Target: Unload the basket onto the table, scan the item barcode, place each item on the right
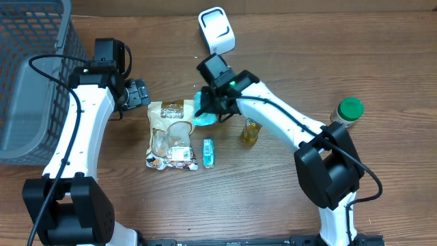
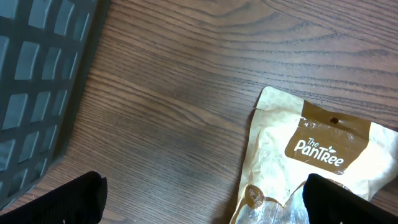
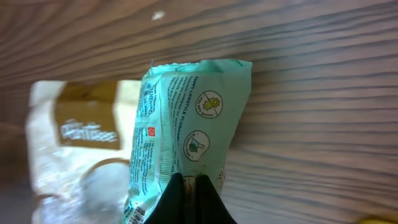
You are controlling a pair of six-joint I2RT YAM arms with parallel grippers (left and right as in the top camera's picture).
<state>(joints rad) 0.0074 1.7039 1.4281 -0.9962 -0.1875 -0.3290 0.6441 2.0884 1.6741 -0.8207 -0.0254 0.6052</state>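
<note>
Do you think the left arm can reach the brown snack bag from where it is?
Probably yes. The left gripper is open and sits just beside the snack bag at its top edge, with only bare table between them. The right gripper grips a teal packet nearby.

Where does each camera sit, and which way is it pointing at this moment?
Overhead: fixed above the table, looking straight down on the left gripper, right gripper, basket and white scanner.
Left wrist: rides the left gripper, open, fingertips at the bottom edge; looks down at wood beside the basket.
Right wrist: rides the right gripper, looking down along it; it is shut on a teal packet.
Shared: all three show the PanTree bag.
</note>
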